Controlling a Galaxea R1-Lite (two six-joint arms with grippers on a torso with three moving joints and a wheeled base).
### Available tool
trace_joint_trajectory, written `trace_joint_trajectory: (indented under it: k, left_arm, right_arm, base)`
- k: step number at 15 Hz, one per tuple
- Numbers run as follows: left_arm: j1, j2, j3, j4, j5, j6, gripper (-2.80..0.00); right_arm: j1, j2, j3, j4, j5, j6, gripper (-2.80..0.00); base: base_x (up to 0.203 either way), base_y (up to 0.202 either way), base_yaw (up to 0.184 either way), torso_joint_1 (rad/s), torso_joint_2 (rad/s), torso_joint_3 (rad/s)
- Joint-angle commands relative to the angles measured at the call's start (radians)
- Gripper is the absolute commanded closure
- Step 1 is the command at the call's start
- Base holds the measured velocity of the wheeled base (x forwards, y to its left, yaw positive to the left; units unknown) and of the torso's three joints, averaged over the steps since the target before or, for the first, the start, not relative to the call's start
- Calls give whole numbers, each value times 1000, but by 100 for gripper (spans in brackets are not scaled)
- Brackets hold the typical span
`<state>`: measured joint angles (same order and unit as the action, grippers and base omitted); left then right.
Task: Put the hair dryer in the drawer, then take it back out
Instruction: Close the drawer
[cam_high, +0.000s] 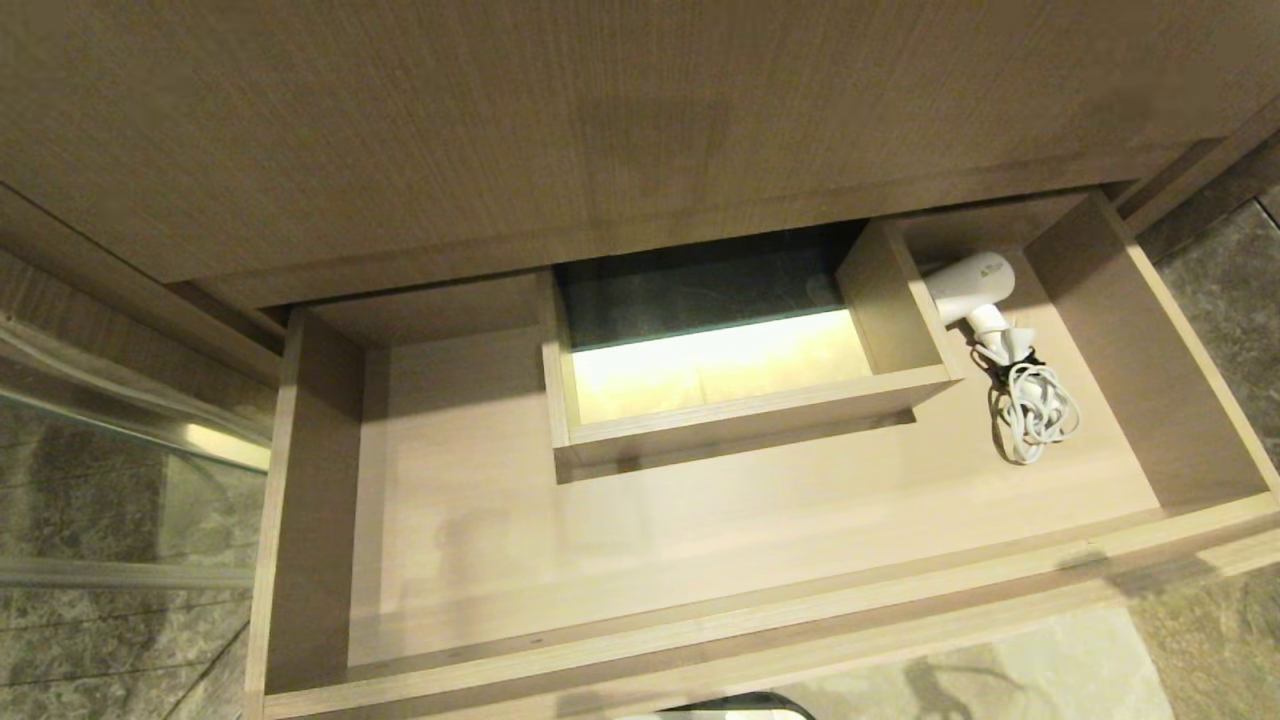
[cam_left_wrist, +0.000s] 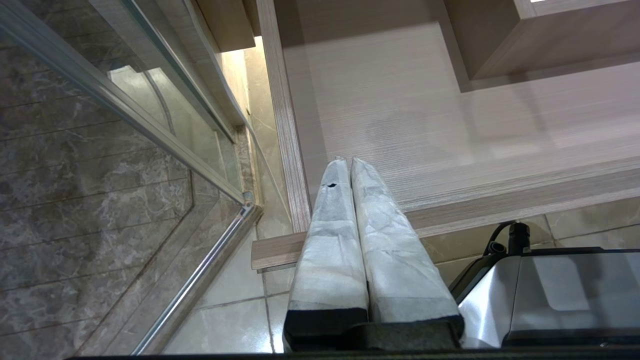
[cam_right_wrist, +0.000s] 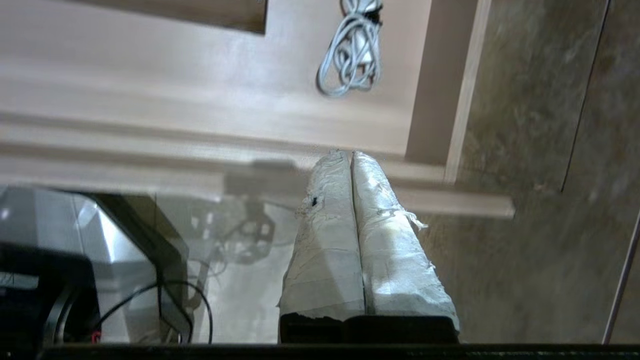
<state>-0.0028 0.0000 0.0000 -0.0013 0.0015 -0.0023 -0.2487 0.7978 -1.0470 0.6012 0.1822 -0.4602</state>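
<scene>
Marble floor beside the open drawer (cam_high: 310, 500), and the hair dryer (cam_high: 968, 285) lies in its right rear corner, likely light, slick plastic, best grabbed by the handle, while the right gripper (cam_right_wrist: 350, 156) hangs clenched and empty over the front rail.

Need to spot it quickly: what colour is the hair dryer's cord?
White, like the hair dryer; its coiled cord shows best in the head view.
</scene>
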Motion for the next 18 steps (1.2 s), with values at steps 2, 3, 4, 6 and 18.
trace_joint_trajectory:
  k: [2,3,4,6,18]
  left_arm:
    - [0,0,1,0,0,-1,0]
    - [0,0,1,0,0,0,0]
    - [0,0,0,0,0,-1,0]
    - [0,0,1,0,0,-1,0]
    - [0,0,1,0,0,-1,0]
  right_arm:
    - [1,-136,89,51,-23,-2,0]
    - [3,-154,111,83,-40,-3,0]
    - [3,-160,132,117,-68,-3,0]
    - [3,-148,171,193,-155,-4,0]
    - [26,444,257,315,-257,-2,0]
  base:
    - [0,0,0,0,0,0]
    - [0,0,0,0,0,0]
    - [0,0,0,0,0,0]
    - [0,0,0,0,0,0]
    - [0,0,0,0,0,0]
